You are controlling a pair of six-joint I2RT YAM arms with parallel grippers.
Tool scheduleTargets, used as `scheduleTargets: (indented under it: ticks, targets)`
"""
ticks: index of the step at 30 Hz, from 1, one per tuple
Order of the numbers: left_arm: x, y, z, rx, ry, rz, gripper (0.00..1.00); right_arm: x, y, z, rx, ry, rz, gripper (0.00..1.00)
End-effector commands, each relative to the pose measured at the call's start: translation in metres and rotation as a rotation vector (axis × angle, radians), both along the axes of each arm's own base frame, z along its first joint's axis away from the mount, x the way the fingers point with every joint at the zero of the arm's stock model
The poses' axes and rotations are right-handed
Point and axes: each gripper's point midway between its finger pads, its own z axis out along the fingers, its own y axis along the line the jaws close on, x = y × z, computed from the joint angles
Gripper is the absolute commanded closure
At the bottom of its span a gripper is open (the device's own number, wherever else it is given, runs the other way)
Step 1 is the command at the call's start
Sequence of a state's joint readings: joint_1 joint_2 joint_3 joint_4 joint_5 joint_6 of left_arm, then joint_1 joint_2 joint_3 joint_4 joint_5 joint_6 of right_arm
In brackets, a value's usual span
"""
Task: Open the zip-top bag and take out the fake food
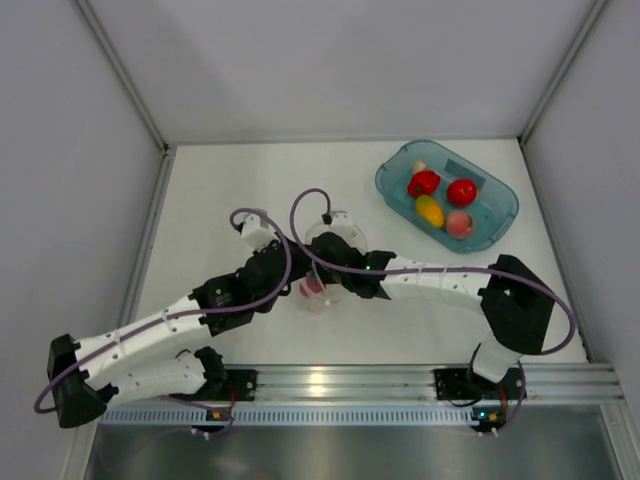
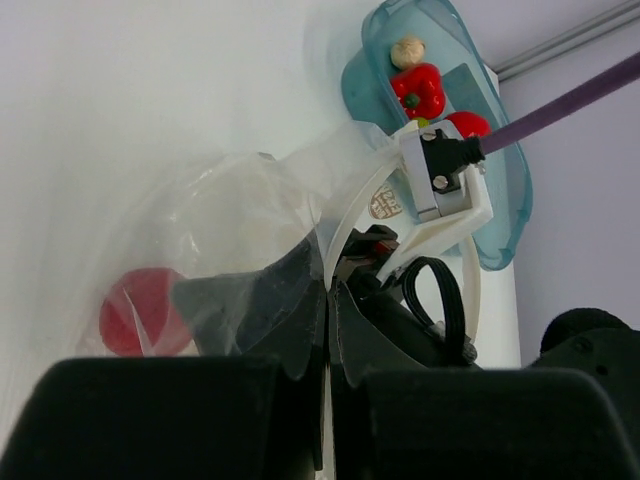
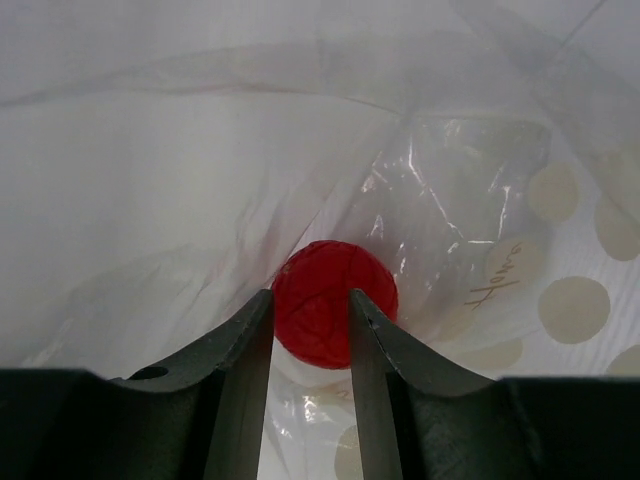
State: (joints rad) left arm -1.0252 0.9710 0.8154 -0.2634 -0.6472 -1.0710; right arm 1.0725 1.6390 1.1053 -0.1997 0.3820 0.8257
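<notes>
The zip-top bag (image 1: 318,296), clear with white dots, lies at the table's middle between both grippers. My left gripper (image 1: 300,283) is shut on a fold of the bag's plastic (image 2: 240,220) and holds it up; the jaws (image 2: 328,292) are pressed together on the film. My right gripper (image 1: 335,280) reaches into the bag (image 3: 470,200). Its jaws (image 3: 311,305) stand a little apart, with a red ball-shaped fake food (image 3: 335,300) just past the tips, wider than the gap. That piece also shows in the left wrist view (image 2: 140,315). Several other fake foods (image 1: 440,205) lie in a tub.
A teal translucent oval tub (image 1: 495,225) stands at the back right and holds a red pepper (image 1: 423,183), a red tomato (image 1: 461,191), a yellow piece (image 1: 430,211), a peach (image 1: 458,224) and a small beige piece. White walls enclose the table on three sides.
</notes>
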Motion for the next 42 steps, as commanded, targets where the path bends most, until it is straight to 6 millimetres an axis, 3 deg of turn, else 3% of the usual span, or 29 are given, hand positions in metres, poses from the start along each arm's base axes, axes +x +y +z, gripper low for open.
scheduleTargets:
  ticks: [1,11,15,20,22,25,33,38,42]
  targets:
    - [0.000,0.002,0.017,-0.087,-0.040,0.020,1.00,-0.015,0.029,-0.011,0.029,0.021,0.074,0.64]
    - [-0.003,0.015,0.001,-0.055,-0.034,0.041,1.00,-0.027,0.045,-0.047,-0.031,0.085,0.166,0.48]
    - [-0.003,0.019,-0.002,-0.029,-0.035,0.048,1.00,-0.042,0.055,-0.049,0.006,0.130,0.251,0.43]
    - [-0.003,0.025,-0.008,-0.003,-0.035,0.064,1.00,-0.056,0.060,-0.030,0.080,0.124,0.332,0.39]
    - [-0.003,0.026,-0.009,0.002,-0.037,0.067,1.00,-0.060,0.059,-0.031,0.053,0.127,0.372,0.36]
    - [-0.002,0.028,-0.011,0.016,-0.038,0.074,1.00,-0.063,0.051,-0.048,-0.032,0.141,0.395,0.29]
    - [0.000,0.029,-0.016,0.039,-0.033,0.083,1.00,-0.074,0.043,-0.078,-0.110,0.184,0.406,0.30]
    - [0.000,0.030,-0.017,0.044,-0.035,0.085,1.00,-0.072,0.040,-0.079,-0.131,0.177,0.386,0.32]
    - [0.000,0.031,-0.019,0.052,-0.036,0.088,1.00,-0.073,0.038,-0.078,-0.145,0.167,0.383,0.43]
